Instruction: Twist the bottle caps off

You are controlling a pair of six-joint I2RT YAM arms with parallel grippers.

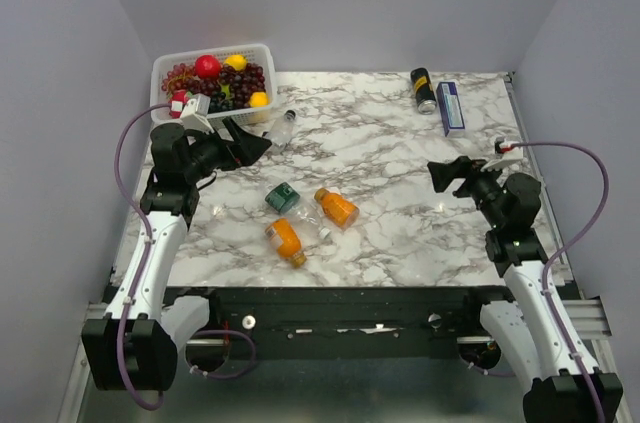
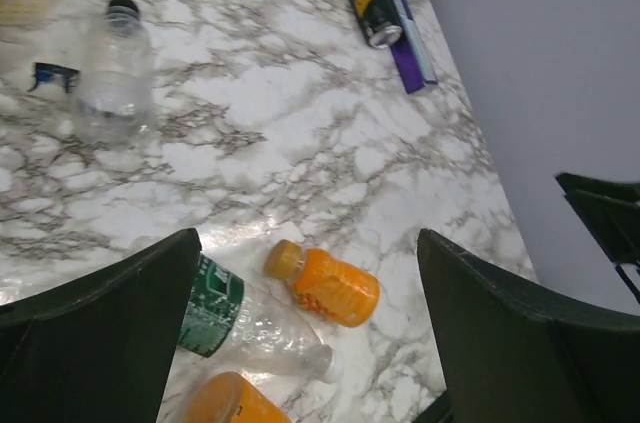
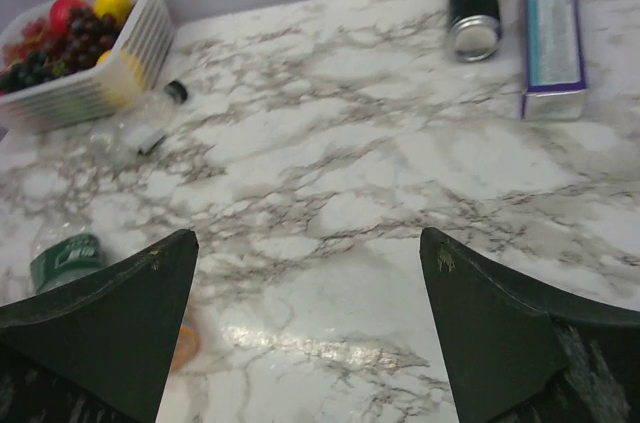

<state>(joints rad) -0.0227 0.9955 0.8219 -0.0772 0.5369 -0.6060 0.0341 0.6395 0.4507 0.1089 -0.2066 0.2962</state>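
At the counter [image 1: 400, 143] centre, three bottles [image 1: 338, 207] lie on their sides, within reach of both arms, orange caps [image 1: 320, 195] screwed on the two orange ones. A fourth bottle [image 1: 282, 129] lies beside the basket [image 1: 158, 71]. The left hand [image 1: 255, 146] and right hand [image 1: 440, 175] hover spread wide and empty, ready for approach.

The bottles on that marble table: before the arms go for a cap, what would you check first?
1. Both claws open and empty: ok. The left claw and right claw hold nothing.
2. A bottle held steady for twisting: not ok. All four lie loose on the table.
3. Orange caps in place: ok, on the far orange bottle and the near orange bottle.
4. Cap on the green-labelled bottle: cannot tell, its neck end looks pale.
5. Cap on the clear bottle by the basket: ok, a dark cap is on.
6. Can and box out of the way: ok, at the far right.
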